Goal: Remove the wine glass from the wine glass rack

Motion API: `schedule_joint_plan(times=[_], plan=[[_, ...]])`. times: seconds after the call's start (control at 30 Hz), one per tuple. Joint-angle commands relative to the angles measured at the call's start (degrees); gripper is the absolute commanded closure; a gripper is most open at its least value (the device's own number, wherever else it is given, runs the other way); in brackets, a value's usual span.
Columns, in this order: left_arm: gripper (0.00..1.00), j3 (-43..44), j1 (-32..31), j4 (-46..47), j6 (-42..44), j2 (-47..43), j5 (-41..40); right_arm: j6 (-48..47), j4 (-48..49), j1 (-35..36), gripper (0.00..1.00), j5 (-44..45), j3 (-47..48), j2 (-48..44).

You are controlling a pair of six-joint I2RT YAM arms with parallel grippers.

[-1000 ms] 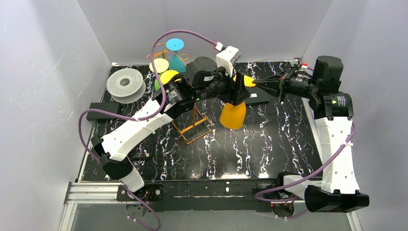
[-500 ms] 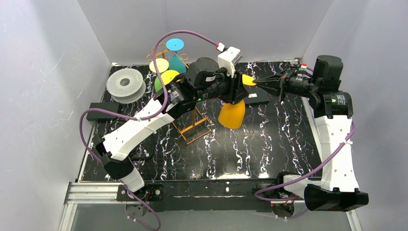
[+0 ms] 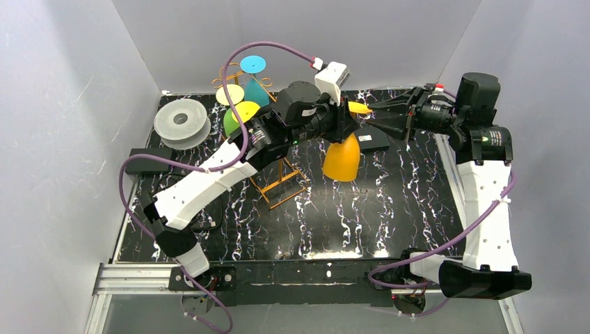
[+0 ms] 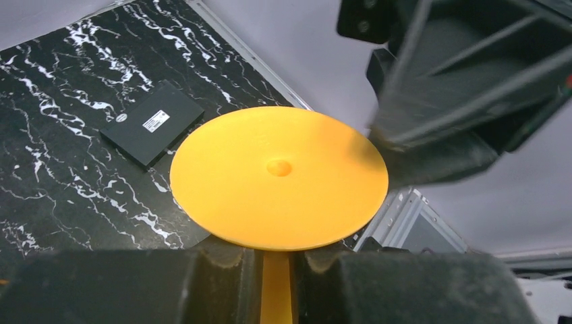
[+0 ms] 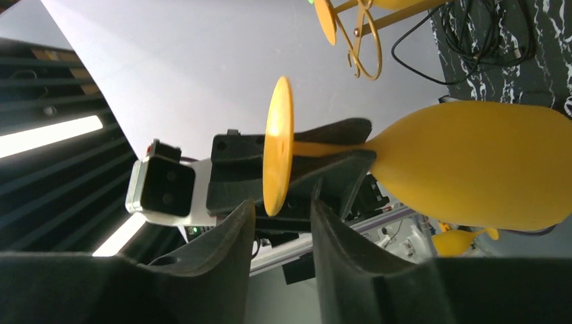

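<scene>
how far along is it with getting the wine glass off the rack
Done: the orange wine glass is clear of the wine glass rack. In hand: the left gripper clamps its stem; the right gripper stands open beside the foot. Left: likely setting it down.

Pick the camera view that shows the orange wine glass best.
Right wrist: the orange wine glass appears side-on, with foot, stem and bowl all visible. Left wrist shows only its foot and some stem; top external shows mainly the bowl.
</scene>
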Motion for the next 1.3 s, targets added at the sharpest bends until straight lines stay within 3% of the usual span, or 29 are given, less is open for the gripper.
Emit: schedule_joint_plan(times=[0.0,0.07,0.2,0.5,0.63,0.77,1.0,1.2,1.27], plan=[[1.00,0.88,0.13,3.84,-2.21,-0.66,-6.00,-1.73,0.89,0.21,0.45,-3.61,3.27,-0.30],[1.00,0.33,0.17,4.43,-2.87,-1.09,-7.33,-2.25,0.71,0.21,0.29,-2.94,3.87,-0.19],[1.00,0.40,0.14,4.49,-2.97,-1.81,-8.24,-3.44,0.61,0.21,0.21,-1.27,5.51,-0.12],[1.00,-0.05,0.22,5.89,-1.63,-4.74,-9.31,-13.05,-4.74,-2.01,0.16,9.01,16.19,0.91],[1.00,0.60,0.23,5.69,-2.14,-5.73,-11.79,-12.23,0.61,-3.18,0.15,15.10,13.49,-3.46],[1.00,1.33,0.19,6.09,-2.27,-7.16,-15.16,-8.39,11.89,-3.95,0.14,14.46,7.69,-7.37],[1.00,1.71,0.30,5.56,-2.65,-8.85,-17.59,-19.60,5.90,-3.97,0.12,17.91,18.53,-5.35],[1.00,3.03,0.41,5.03,-3.24,-9.12,-17.38,-22.03,22.76,-3.98,0.06,23.93,12.06,-11.29],[1.00,4.37,0.48,4.21,-3.00,-8.64,-17.25,-21.85,20.79,-3.94,0.02,27.37,12.48,-11.70]])
